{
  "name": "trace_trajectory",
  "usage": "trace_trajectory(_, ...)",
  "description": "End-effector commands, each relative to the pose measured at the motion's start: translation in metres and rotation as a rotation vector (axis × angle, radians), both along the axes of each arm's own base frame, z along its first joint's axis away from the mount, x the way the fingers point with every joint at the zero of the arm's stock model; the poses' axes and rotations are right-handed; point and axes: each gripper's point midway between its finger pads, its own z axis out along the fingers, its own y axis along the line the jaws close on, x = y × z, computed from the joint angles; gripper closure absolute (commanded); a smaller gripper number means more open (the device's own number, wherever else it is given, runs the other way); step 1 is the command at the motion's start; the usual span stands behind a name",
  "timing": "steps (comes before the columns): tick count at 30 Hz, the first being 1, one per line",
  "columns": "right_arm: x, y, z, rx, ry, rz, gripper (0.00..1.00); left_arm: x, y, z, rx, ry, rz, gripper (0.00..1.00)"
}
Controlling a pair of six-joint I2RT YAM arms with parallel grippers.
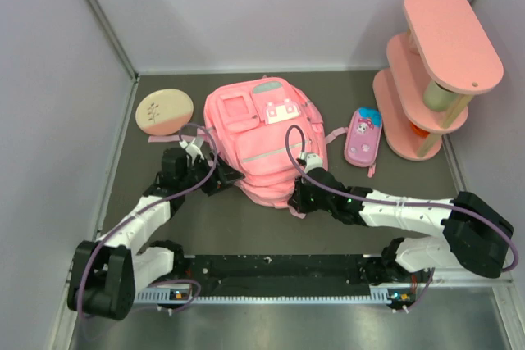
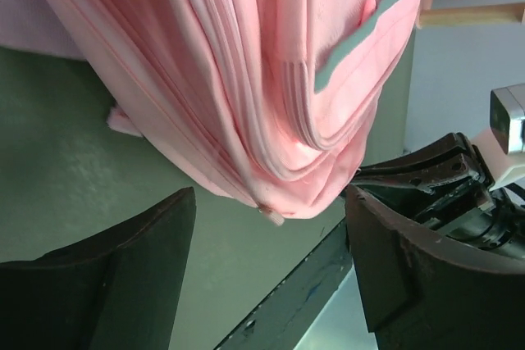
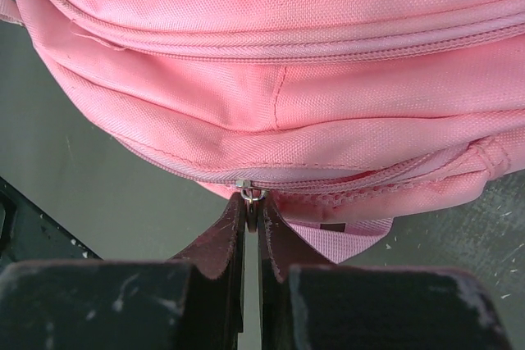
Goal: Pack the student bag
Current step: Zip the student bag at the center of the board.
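Right gripper (image 3: pixel 251 209) is pinching the metal zip pull (image 3: pixel 249 194) on the large pink fabric backpack (image 3: pixel 328 104), seemingly to open it; left gripper (image 2: pixel 269 202) is gaping, empty.

At back right of dark desk (image 1: pixel 246 219), a pink tiered shelf (image 1: pixel 439 71). Just left of shelf, small pink pencil case (image 1: pixel 362 138) lying flat. Far left of shelf, round beige-and-pink disc (image 1: pixel 164 111).

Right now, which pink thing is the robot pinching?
The big pink backpack in the middle: the right gripper is shut on its zipper pull. The small pencil case and the tiered shelf sit apart on the right, untouched.
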Motion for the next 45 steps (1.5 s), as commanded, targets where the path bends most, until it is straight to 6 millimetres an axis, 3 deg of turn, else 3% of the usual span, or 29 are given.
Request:
trace_trajectory(1,0.006,0.010,0.008,0.048,-0.015,-0.002,1.00,-0.010,-0.014,0.004,-0.074,0.036,0.180,0.22)
trace_trajectory(2,0.006,0.009,0.007,0.047,-0.013,-0.003,1.00,-0.018,-0.017,-0.004,-0.067,0.038,0.215,0.22)
trace_trajectory(4,0.006,0.009,0.008,0.047,-0.014,-0.002,1.00,-0.019,-0.021,0.004,-0.131,0.029,0.278,0.22)
trace_trajectory(5,0.005,0.009,0.008,0.049,-0.014,-0.001,1.00,-0.020,-0.020,-0.005,-0.122,0.035,0.313,0.22)
trace_trajectory(10,0.002,0.008,0.009,0.062,-0.008,-0.001,1.00,-0.007,-0.024,-0.005,-0.127,0.032,0.380,0.22)
trace_trajectory(12,0.002,0.007,0.009,0.062,-0.011,-0.001,1.00,0.000,-0.032,-0.001,-0.148,0.023,0.382,0.22)
trace_trajectory(13,0.002,0.007,0.009,0.062,-0.008,-0.001,1.00,0.001,-0.037,-0.009,-0.137,0.048,0.377,0.22)
trace_trajectory(15,0.002,0.008,0.010,0.062,-0.011,-0.002,1.00,0.009,-0.048,0.005,-0.194,0.028,0.374,0.21)
trace_trajectory(21,0.003,0.007,0.012,0.060,-0.020,-0.010,1.00,0.006,-0.076,-0.003,-0.213,0.072,0.375,0.22)
trace_trajectory(23,0.004,0.008,0.012,0.060,-0.019,-0.012,1.00,0.012,-0.072,-0.007,-0.206,0.062,0.431,0.31)
trace_trajectory(24,0.004,0.007,0.011,0.059,-0.019,-0.014,1.00,0.015,-0.072,-0.004,-0.214,0.046,0.432,0.40)
trace_trajectory(25,0.003,0.007,0.010,0.059,-0.015,-0.016,1.00,0.018,-0.072,-0.004,-0.204,0.036,0.437,0.57)
trace_trajectory(29,0.003,0.004,0.008,0.049,-0.016,-0.020,1.00,0.021,-0.076,-0.008,-0.068,-0.026,0.357,1.00)
trace_trajectory(33,0.002,0.000,0.007,0.026,-0.028,-0.013,1.00,0.018,-0.077,-0.008,0.027,-0.078,0.243,1.00)
trace_trajectory(36,0.001,0.000,0.007,0.015,-0.026,0.005,1.00,0.020,-0.060,-0.007,0.062,-0.117,0.167,1.00)
trace_trajectory(37,0.000,0.000,0.006,0.014,-0.023,0.009,1.00,0.029,-0.044,-0.006,0.079,-0.166,0.153,1.00)
trace_trajectory(38,0.001,-0.001,0.005,0.011,-0.022,0.004,1.00,0.021,-0.044,-0.006,0.055,-0.138,0.068,1.00)
trace_trajectory(40,0.002,0.000,0.006,0.009,-0.027,0.002,1.00,0.035,-0.025,0.005,0.046,-0.168,0.026,1.00)
trace_trajectory(41,0.003,0.000,0.003,-0.001,-0.025,-0.003,1.00,0.028,-0.017,-0.006,0.088,-0.133,-0.032,1.00)
trace_trajectory(43,0.007,-0.003,0.003,-0.025,-0.030,-0.021,1.00,0.030,-0.014,0.007,0.063,-0.192,-0.163,1.00)
trace_trajectory(45,0.012,-0.004,0.002,-0.045,-0.029,-0.037,1.00,0.024,-0.010,0.004,0.026,-0.130,-0.228,1.00)
